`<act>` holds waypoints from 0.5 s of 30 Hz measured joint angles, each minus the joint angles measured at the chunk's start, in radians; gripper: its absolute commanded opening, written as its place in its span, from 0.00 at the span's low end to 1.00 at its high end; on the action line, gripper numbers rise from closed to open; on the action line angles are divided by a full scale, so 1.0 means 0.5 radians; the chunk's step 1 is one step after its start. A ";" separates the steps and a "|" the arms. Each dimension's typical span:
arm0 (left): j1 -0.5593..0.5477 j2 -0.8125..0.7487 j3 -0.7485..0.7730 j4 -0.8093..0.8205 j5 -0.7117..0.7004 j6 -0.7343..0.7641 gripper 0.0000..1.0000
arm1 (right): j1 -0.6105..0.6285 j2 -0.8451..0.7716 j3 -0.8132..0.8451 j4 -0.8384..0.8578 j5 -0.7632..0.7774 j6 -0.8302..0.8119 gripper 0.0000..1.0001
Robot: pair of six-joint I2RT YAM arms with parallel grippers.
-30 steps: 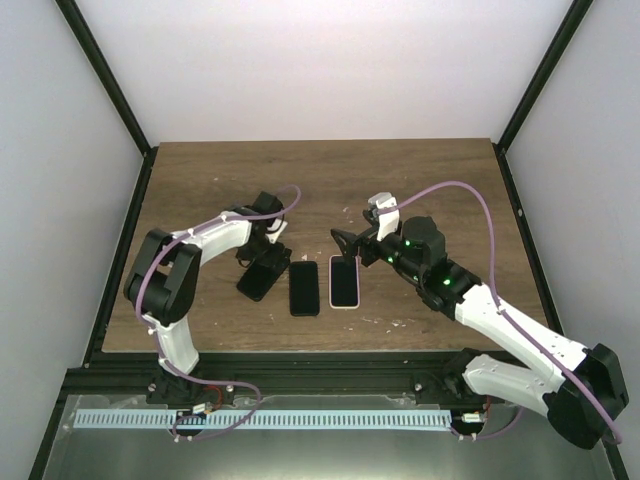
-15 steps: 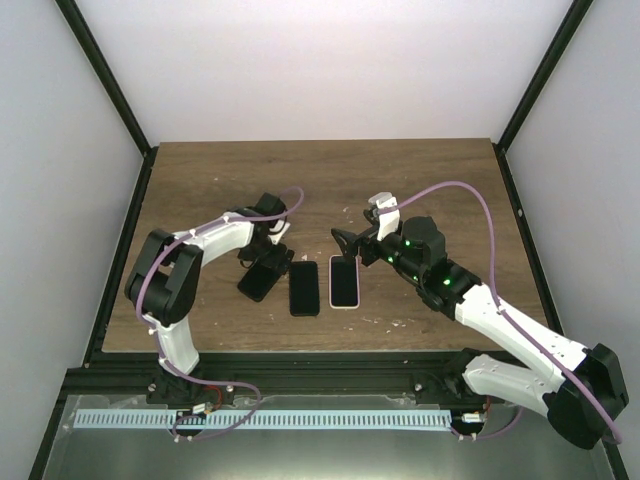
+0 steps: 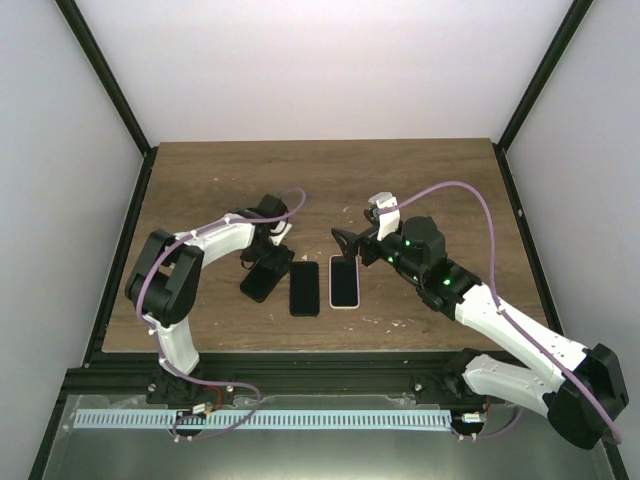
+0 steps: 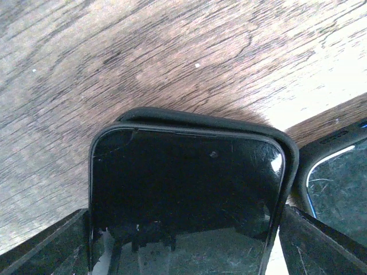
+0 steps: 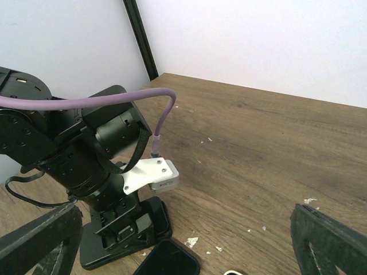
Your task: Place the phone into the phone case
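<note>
Two arms reach in over the wooden counter (image 3: pixel 420 180), and the action is on the left. The left arm is folded sharply at the elbow, its forearm running out toward the middle of the counter and its wrist tipped down. The left end effector (image 3: pixel 264 252) sits low on the leftmost of three dark slabs. From the left wrist camera, that slab is the phone (image 4: pixel 183 195), its black glass face up with a crack near one corner. It lies on the dark phone case (image 4: pixel 200 120), whose rim curls round the far end and one side. On the other side the phone's edge stands bare, so it looks only partly seated. The fingers (image 4: pixel 51 243) press in on both flanks, so the left end effector is clamped on the phone.

The right arm stretches out long from its base toward the centre. Its end effector (image 3: pixel 345 240) hangs high above the far end of a white-rimmed handset (image 3: pixel 344 282). The right wrist camera shows its fingers (image 5: pixel 40 240) spread wide with nothing between them.

Between the cased phone and the white-rimmed handset lies a second black handset (image 3: pixel 304 288), just beside the case. A purple cable (image 5: pixel 114 100) loops over the left wrist. Small pale flecks dot the counter near the right arm.
</note>
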 measured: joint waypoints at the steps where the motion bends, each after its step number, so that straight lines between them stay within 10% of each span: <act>1: -0.002 0.000 0.000 0.003 -0.001 0.000 0.84 | -0.001 0.000 0.000 0.000 0.000 0.000 1.00; 15: -0.128 0.043 0.000 -0.002 -0.146 -0.163 0.95 | -0.002 0.000 -0.002 0.000 0.005 0.001 1.00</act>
